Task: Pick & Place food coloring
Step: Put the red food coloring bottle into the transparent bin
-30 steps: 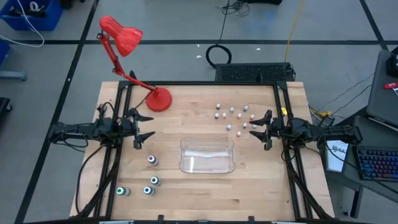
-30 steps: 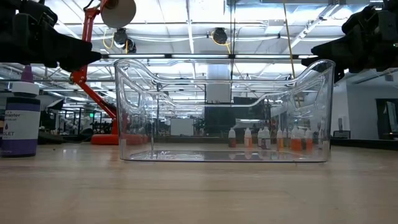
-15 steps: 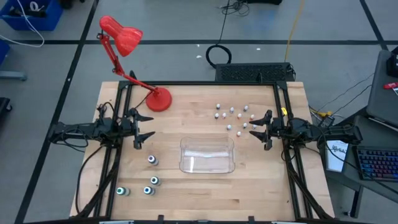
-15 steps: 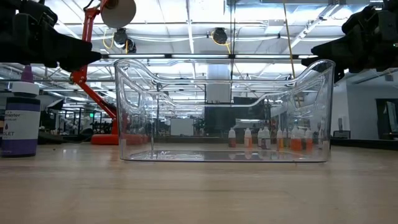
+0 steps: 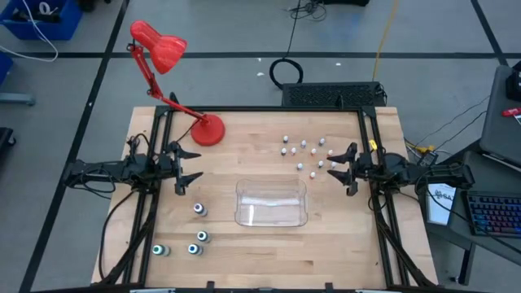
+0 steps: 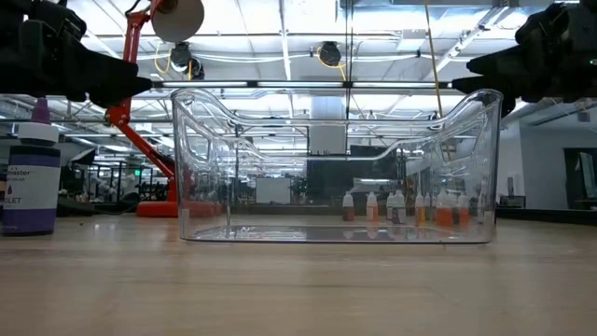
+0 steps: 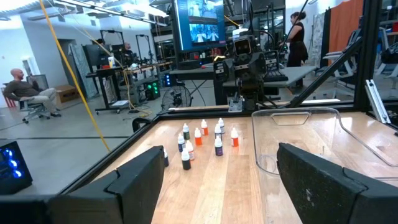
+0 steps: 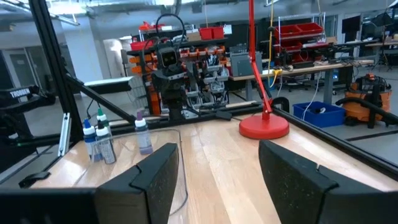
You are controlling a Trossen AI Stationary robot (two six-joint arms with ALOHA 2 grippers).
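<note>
Two robot arms wait over a wooden bench [image 5: 269, 252] before any food coloring has been lifted. The left hand [image 5: 186, 166] hangs at about nine o'clock from the clear plastic tray [image 5: 271, 203], its fingers spread wide and empty; the right hand [image 5: 340, 171] hangs at about two o'clock from the tray, fingers partly open and holding nothing. The small food coloring bottles [image 5: 305, 151] stand clustered on the bench at about one o'clock from the tray, just beside the right hand, while the four larger bottles with green, blue and purple tops stand at about eight o'clock from the tray, nearer the left hand. The tray looks empty; the bottles visible through it in the low view stand behind it. A red desk lamp [image 5: 167, 77] sits at about eleven o'clock on the bench. By appearances the step in hand is the approach to a first bottle: the right hand seems best placed, and the next move calls for lowering over a single small bottle at the cluster's near edge without knocking its neighbours, closing on it, then carrying it to the tray. Compared with a second ago, almost nothing differs: the right hand has edged very slightly in the low view, and the bottles and the left hand are unchanged.
</note>
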